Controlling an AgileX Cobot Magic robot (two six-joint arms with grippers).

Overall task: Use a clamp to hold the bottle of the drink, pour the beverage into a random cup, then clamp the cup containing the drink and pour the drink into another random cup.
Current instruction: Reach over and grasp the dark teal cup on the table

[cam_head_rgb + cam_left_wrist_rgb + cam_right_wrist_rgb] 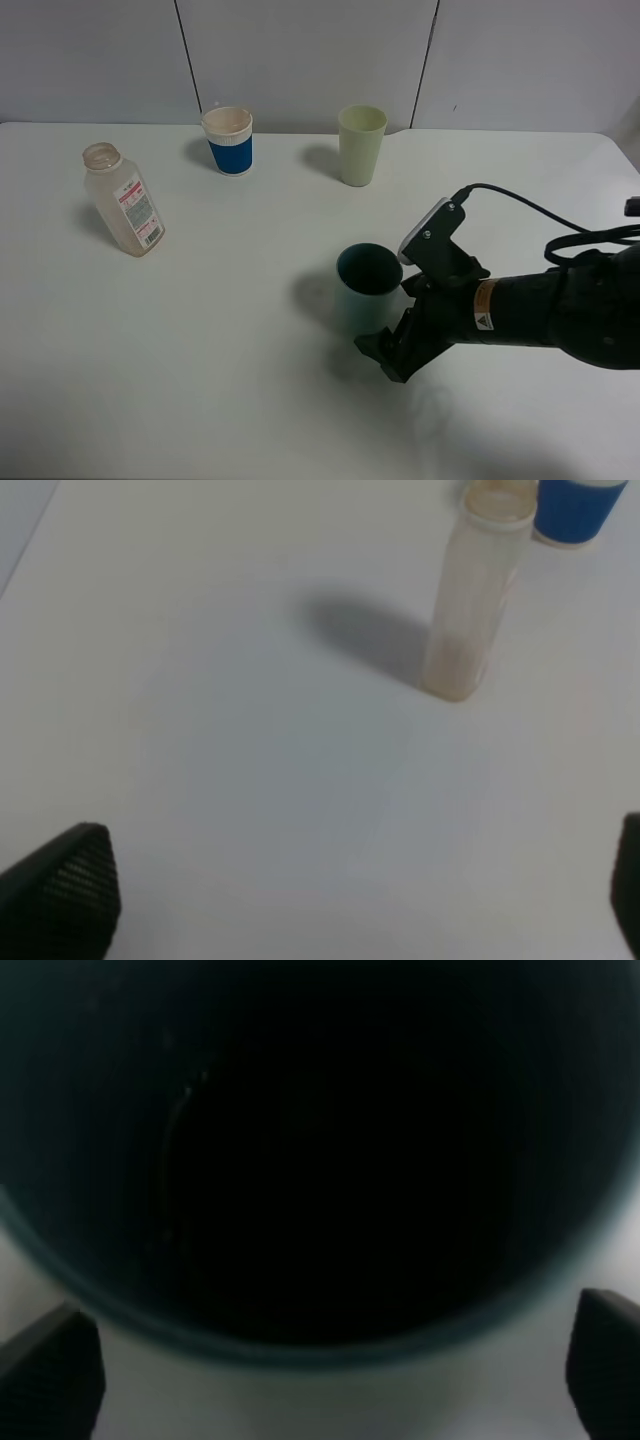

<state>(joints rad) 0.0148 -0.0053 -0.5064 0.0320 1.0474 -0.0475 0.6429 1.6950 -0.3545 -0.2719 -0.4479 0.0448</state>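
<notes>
The right clamp (392, 345) straddles the teal-green cup (362, 292), jaws wide; whether it grips, I cannot tell. The bottle (124, 213), at 10 o'clock, looks nearly drained, so pour 1 seems done. Pour 2, into the yellow-green cup (361, 145) at 12 o'clock, is left.

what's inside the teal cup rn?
The teal cup shows only a dark inside in the high and right wrist views. Too dark to tell whether any drink is in it.

High overview; wrist views close, downward
</notes>
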